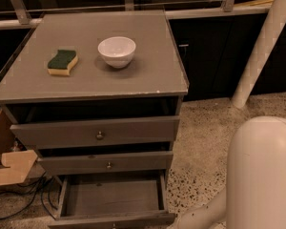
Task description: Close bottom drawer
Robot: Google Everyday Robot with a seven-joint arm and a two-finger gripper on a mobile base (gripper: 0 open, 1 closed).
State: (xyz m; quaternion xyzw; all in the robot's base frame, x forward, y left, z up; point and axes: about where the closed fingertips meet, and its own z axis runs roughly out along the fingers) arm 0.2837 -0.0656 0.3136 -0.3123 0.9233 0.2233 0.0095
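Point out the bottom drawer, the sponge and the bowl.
bottom drawer (112, 197), camera view, bare inside floor.
sponge (62, 62), camera view, green top.
bowl (117, 46), camera view, white inside.
claw: not in view; only white arm (205, 213) shows, lower right.

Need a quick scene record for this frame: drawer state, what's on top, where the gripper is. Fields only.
bottom drawer: pulled well out, nothing visible inside, not yet closed
middle drawer: far less extended than the bottom one
top drawer: far less extended than the bottom one
cabinet top: holds sponge at left and white bowl to its right, apart from each other
arm: white link at lower right, beside the bottom drawer's right front corner, running off the bottom edge
gripper: not in view
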